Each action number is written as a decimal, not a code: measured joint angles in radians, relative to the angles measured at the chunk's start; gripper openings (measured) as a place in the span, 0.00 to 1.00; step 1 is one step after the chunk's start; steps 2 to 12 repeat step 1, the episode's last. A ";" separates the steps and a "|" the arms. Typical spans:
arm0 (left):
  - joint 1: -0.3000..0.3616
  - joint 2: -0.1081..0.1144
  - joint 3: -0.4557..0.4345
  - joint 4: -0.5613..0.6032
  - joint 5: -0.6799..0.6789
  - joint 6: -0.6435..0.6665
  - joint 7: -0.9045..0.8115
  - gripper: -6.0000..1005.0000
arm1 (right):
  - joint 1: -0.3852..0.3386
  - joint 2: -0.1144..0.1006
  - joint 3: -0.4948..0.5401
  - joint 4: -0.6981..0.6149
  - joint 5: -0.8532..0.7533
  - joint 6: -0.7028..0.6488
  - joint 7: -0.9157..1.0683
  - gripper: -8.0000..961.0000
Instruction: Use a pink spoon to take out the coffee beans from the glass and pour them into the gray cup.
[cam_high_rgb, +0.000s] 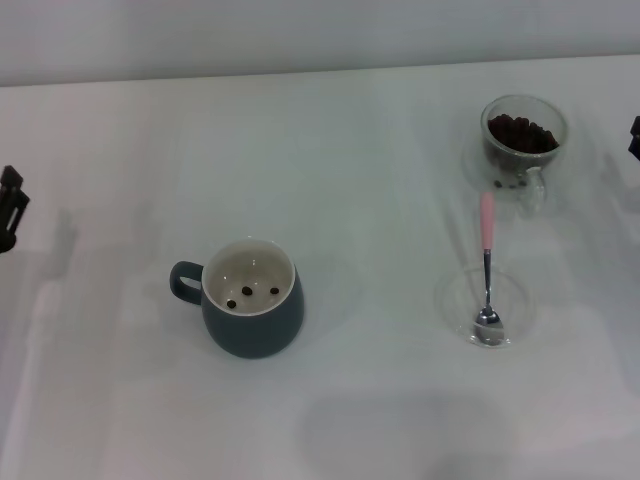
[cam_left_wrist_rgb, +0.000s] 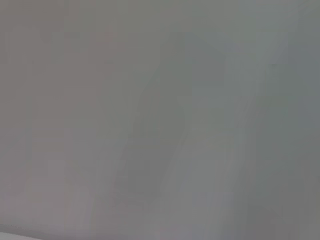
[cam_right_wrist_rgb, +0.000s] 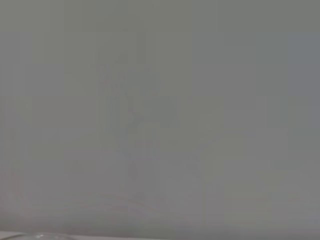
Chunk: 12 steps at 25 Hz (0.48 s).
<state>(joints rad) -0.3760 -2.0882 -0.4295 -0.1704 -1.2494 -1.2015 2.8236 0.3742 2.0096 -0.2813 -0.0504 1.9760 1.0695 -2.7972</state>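
Note:
In the head view the gray cup (cam_high_rgb: 250, 298) stands left of centre, handle to the left, with three coffee beans (cam_high_rgb: 247, 292) on its off-white bottom. The glass (cam_high_rgb: 522, 140) stands at the far right, filled with dark coffee beans (cam_high_rgb: 522, 133). The pink spoon (cam_high_rgb: 487, 270) lies in front of it, its silver bowl resting in a shallow clear glass dish (cam_high_rgb: 512, 290), its pink handle pointing toward the glass. My left gripper (cam_high_rgb: 10, 208) shows at the left edge and my right gripper (cam_high_rgb: 634, 137) at the right edge, both away from the objects.
Everything sits on a white table (cam_high_rgb: 380, 180). Both wrist views show mostly the plain grey backdrop behind the table. A clear rim shows at the edge of the right wrist view (cam_right_wrist_rgb: 40, 236).

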 joint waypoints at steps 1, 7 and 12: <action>-0.002 0.000 0.000 -0.008 -0.022 0.001 0.000 0.75 | 0.000 0.000 0.007 0.002 0.002 -0.002 0.000 0.92; -0.002 0.000 0.000 -0.008 -0.022 0.001 0.000 0.75 | 0.000 0.000 0.007 0.002 0.002 -0.002 0.000 0.92; -0.002 0.000 0.000 -0.008 -0.022 0.001 0.000 0.75 | 0.000 0.000 0.007 0.002 0.002 -0.002 0.000 0.92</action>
